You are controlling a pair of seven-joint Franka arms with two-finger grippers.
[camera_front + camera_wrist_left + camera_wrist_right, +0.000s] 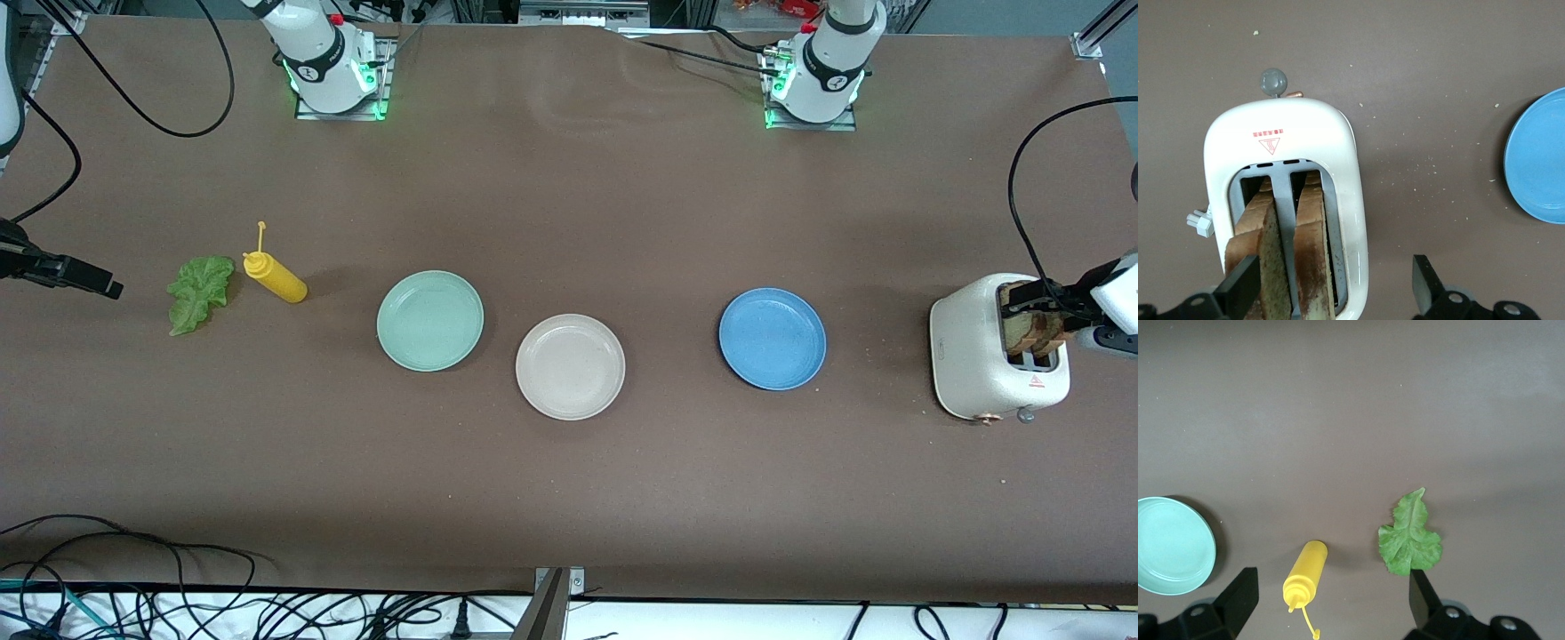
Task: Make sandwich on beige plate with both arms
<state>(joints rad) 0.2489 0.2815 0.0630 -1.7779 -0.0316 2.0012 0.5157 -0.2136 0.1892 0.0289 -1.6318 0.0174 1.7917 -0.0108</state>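
Beige plate point(570, 366) sat bare mid-table btwn mint plate point(430, 320) & blue plate point(772, 338). Left gripper point(1337, 283) hung wide over toaster point(973, 356); bread slices point(1295, 260) stood in the slots: light, crumbly, prob best pinched by top edge. Right gripper point(1331, 597) was wide over floppy lettuce point(200, 293) by mustard bottle point(276, 278).

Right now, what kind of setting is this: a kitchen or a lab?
Likely a robotics lab staged as a kitchen: two arm bases bolted to a brown table, loose cables along its edge, and a toaster and plates as props.
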